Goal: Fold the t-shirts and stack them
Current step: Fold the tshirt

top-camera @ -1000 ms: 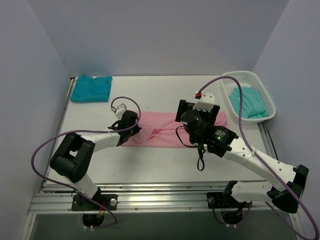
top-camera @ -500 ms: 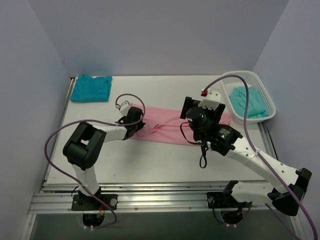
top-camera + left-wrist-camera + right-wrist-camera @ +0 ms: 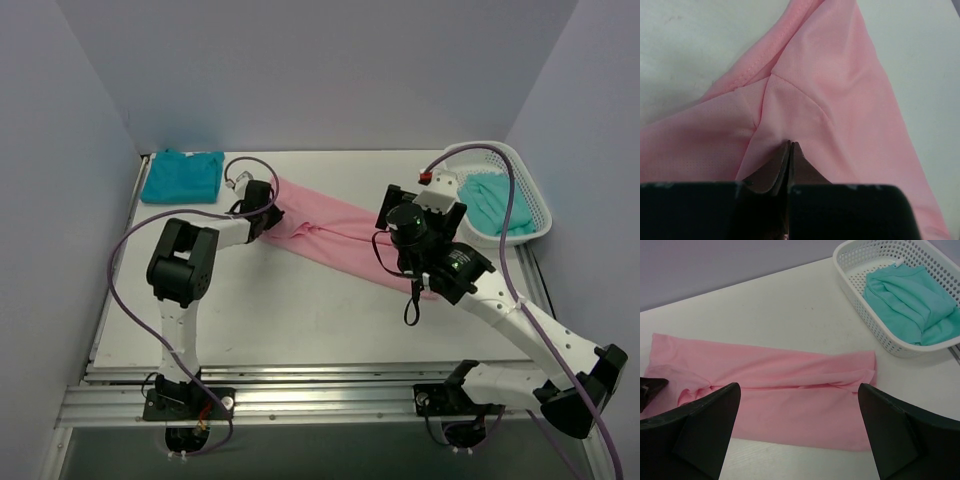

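Our pink t-shirt (image 3: 335, 235) lies in a long band across the middle of the worktop (image 3: 300, 320). It slants from the upper left down to the right.

Our left claw (image 3: 790, 148) is squeezed shut on a bit of the pink cloth near its upper left end. In the left wrist view the two tips press together and the cloth bunches up to them. We think it holds on there so it can drag that end toward the back and turn the whole shirt on the table.

Our right claw (image 3: 799, 389) is wide apart and holds nothing. It hangs over the right part of the pink band. We think it waits there so it can come down and pinch the other end.

The deep teal t-shirt (image 3: 182, 177) lies folded in the upper left corner, well apart from the pink one. That is likely the start of the stack. The mint t-shirt (image 3: 910, 297) sits crumpled in the white basket (image 3: 880, 252) at the upper right, not yet folded. So we guess we are about a third done.
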`<move>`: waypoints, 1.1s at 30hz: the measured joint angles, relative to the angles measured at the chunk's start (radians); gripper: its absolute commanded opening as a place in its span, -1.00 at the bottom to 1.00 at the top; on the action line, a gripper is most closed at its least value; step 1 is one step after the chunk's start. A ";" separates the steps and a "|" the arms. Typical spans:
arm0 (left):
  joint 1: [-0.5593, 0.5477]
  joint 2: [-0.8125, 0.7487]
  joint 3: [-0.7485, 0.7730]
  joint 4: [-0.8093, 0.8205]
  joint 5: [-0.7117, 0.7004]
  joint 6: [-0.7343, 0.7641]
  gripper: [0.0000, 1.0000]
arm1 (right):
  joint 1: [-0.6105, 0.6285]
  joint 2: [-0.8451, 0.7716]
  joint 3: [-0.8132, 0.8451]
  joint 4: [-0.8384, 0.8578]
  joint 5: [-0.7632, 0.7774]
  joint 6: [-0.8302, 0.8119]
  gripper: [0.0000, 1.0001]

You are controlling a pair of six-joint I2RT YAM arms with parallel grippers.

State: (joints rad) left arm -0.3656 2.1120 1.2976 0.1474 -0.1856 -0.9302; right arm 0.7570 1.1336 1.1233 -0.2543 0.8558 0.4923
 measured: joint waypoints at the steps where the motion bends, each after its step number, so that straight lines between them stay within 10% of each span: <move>1: 0.011 0.023 0.034 -0.004 0.015 0.000 -0.95 | -0.010 0.000 0.000 0.000 -0.002 -0.001 0.99; 21: 0.130 0.536 0.871 -0.208 0.299 -0.046 -0.89 | -0.117 0.081 0.001 0.004 -0.049 -0.019 1.00; 24: 0.136 0.610 1.004 -0.230 0.311 -0.034 -0.39 | -0.122 0.087 0.001 0.005 -0.054 -0.020 0.99; 25: 0.139 0.640 1.054 -0.231 0.323 -0.027 0.12 | -0.123 0.089 0.001 0.005 -0.057 -0.020 0.99; 28: 0.145 0.690 1.155 -0.191 0.368 -0.024 0.80 | -0.124 0.090 0.001 0.006 -0.066 -0.020 0.99; 33: 0.156 0.681 1.174 -0.083 0.415 -0.002 0.88 | -0.124 0.086 0.001 0.009 -0.084 -0.019 0.99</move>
State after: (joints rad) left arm -0.2092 2.7926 2.4714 0.0647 0.2295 -0.9325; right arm 0.6334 1.2198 1.1240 -0.2455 0.7715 0.4728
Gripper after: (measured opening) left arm 0.937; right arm 0.995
